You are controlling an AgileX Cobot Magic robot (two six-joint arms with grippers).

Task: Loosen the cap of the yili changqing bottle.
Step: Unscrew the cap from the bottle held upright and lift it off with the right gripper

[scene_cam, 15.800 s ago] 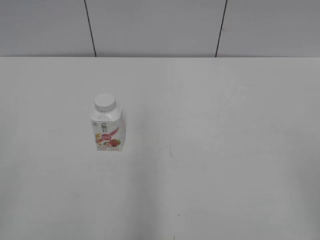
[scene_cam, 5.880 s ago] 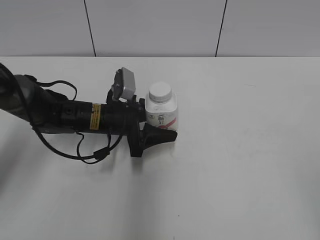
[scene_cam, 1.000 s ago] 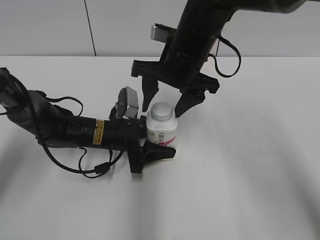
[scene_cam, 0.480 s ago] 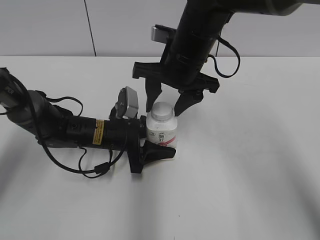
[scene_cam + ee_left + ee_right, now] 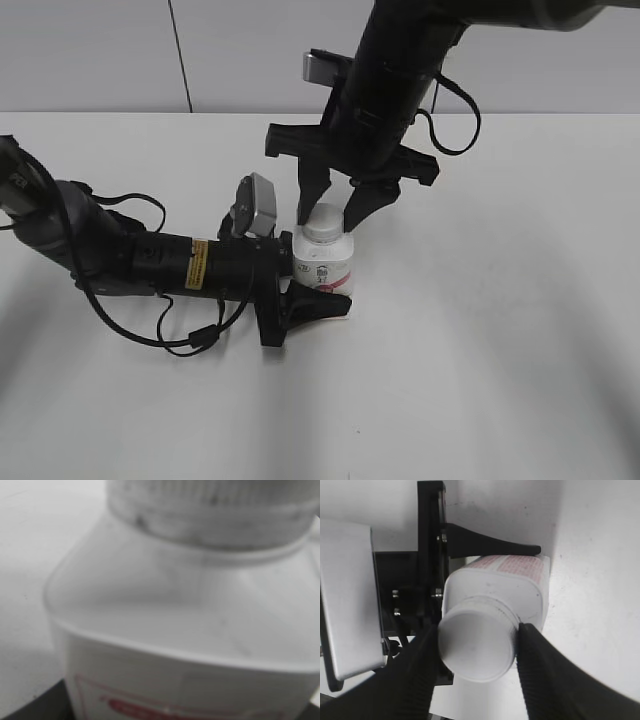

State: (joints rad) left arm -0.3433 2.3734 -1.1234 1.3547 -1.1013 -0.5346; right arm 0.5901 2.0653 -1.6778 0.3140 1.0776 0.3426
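The yili changqing bottle [image 5: 324, 270], white with a pink-red label, stands upright on the table. My left gripper [image 5: 308, 285] is shut on its body from the left, one jaw in front and one behind. The bottle fills the left wrist view [image 5: 190, 645], blurred. Its white ribbed cap [image 5: 324, 223] also shows in the right wrist view [image 5: 477, 645] and at the top of the left wrist view [image 5: 210, 510]. My right gripper [image 5: 333, 212] comes down from above. Its two fingers [image 5: 476, 647] press against the cap's sides.
The white table [image 5: 480, 350] spreads around the bottle. A grey panelled wall [image 5: 300, 50] runs along its far edge. The left arm lies low across the table's left part with its camera box [image 5: 255, 205] beside the bottle.
My right gripper has come down a little and its fingers have drawn in from wide apart onto the cap. The left gripper has come down and across, and the bottle now stands further right.
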